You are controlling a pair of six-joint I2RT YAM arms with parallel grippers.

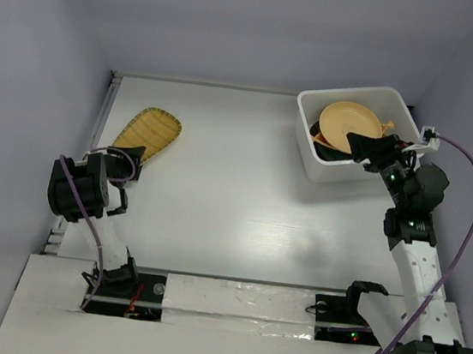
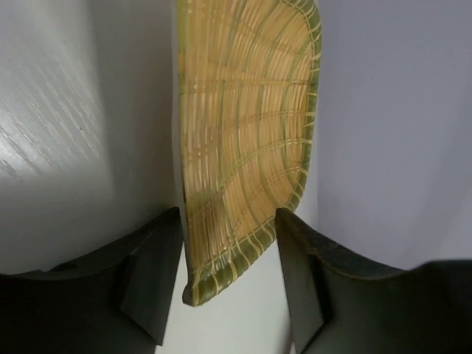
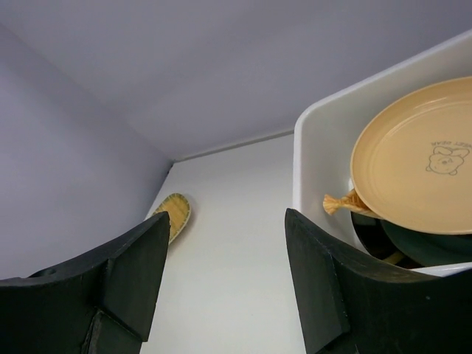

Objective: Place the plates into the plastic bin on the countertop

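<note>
White tabletop (image 1: 234,194), far-left corner: my left tool (image 2: 228,225) straddles the woven plate (image 2: 243,110), unclenched; next, I'd clench and lift; right tool (image 3: 225,243) released by bin (image 1: 341,171).

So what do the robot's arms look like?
The left arm and right arm have white links and chunky black joints. A purple cable loops along each. The right arm carries small green lights. The left tool and right tool each end in two broad, matte black, wedge-shaped fingers.
</note>
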